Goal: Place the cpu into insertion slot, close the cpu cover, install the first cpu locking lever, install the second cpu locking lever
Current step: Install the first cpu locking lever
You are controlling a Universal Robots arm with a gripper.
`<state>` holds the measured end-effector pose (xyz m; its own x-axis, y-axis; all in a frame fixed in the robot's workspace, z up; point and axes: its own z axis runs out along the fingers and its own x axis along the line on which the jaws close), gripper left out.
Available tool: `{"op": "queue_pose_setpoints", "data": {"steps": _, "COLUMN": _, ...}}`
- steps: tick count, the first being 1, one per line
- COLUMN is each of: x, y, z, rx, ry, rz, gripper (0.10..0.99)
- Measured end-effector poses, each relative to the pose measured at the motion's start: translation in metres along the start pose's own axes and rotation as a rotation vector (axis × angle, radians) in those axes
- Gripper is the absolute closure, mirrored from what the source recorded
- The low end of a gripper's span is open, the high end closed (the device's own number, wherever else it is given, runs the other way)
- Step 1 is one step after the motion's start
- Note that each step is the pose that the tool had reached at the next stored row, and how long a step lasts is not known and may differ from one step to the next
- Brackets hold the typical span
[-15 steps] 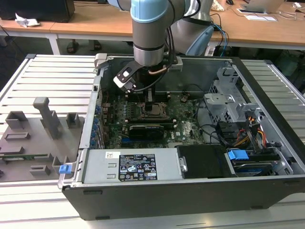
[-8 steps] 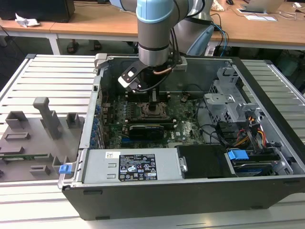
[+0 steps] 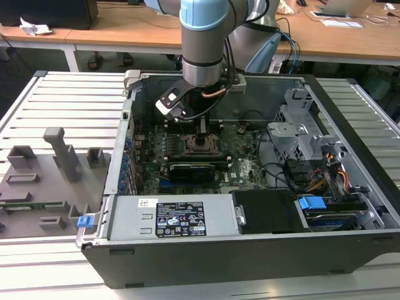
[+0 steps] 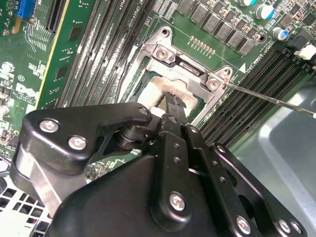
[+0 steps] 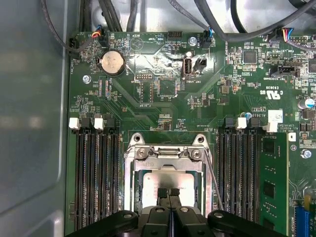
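The insertion slot (image 5: 132, 174) sits on the green motherboard, with the silvery cpu (image 5: 170, 178) lying flat inside it. The cpu cover (image 5: 168, 154) appears to lie down around the chip, whose top shows through the cover's window. My gripper (image 5: 169, 192) is shut, fingertips together, and rests on the near part of the chip's top (image 4: 157, 85). One thin locking lever (image 4: 276, 101) sticks out from the socket corner over the memory slots; in the first wrist view the same lever (image 5: 211, 173) runs along the socket's side. In the exterior view my gripper (image 3: 203, 129) hangs straight over the slot (image 3: 201, 145).
Black memory slots (image 5: 96, 173) flank the socket on both sides. A black graphics card (image 3: 197, 169) lies just in front of it. The open case (image 3: 119, 156) walls surround the board, with a drive cage (image 3: 300, 128) and cables on the exterior view's right. Grey fixtures (image 3: 59, 153) stand outside on the left.
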<state>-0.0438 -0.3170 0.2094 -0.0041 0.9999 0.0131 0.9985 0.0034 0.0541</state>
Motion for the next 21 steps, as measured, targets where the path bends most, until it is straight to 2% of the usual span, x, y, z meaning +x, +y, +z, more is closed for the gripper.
{"op": "queue_pose_setpoints", "data": {"steps": 4, "x": 0.0002, "y": -0.0003, "z": -0.0004, "rx": 0.0, "ry": 0.0002, "rz": 0.0, "gripper": 0.98}}
{"op": "queue_pose_setpoints", "data": {"steps": 5, "x": 0.0002, "y": -0.0009, "z": -0.002, "rx": -0.008, "ry": -0.0027, "rz": 0.0, "gripper": 0.98}}
{"op": "queue_pose_setpoints", "data": {"steps": 7, "x": -0.0005, "y": 0.0011, "z": -0.001, "rx": -0.008, "ry": 0.0028, "rz": 0.0, "gripper": 0.98}}
{"op": "queue_pose_setpoints", "data": {"steps": 11, "x": -0.0005, "y": 0.0011, "z": -0.0009, "rx": -0.009, "ry": 0.0024, "rz": 0.0, "gripper": 0.98}}
{"op": "queue_pose_setpoints", "data": {"steps": 17, "x": -0.0001, "y": 0.0028, "z": -0.0319, "rx": -0.009, "ry": -0.0023, "rz": 0.004, "gripper": 0.98}}
{"op": "queue_pose_setpoints", "data": {"steps": 21, "x": 0.0001, "y": 0.0034, "z": -0.0428, "rx": -0.009, "ry": -0.0024, "rz": 0.004, "gripper": 0.98}}
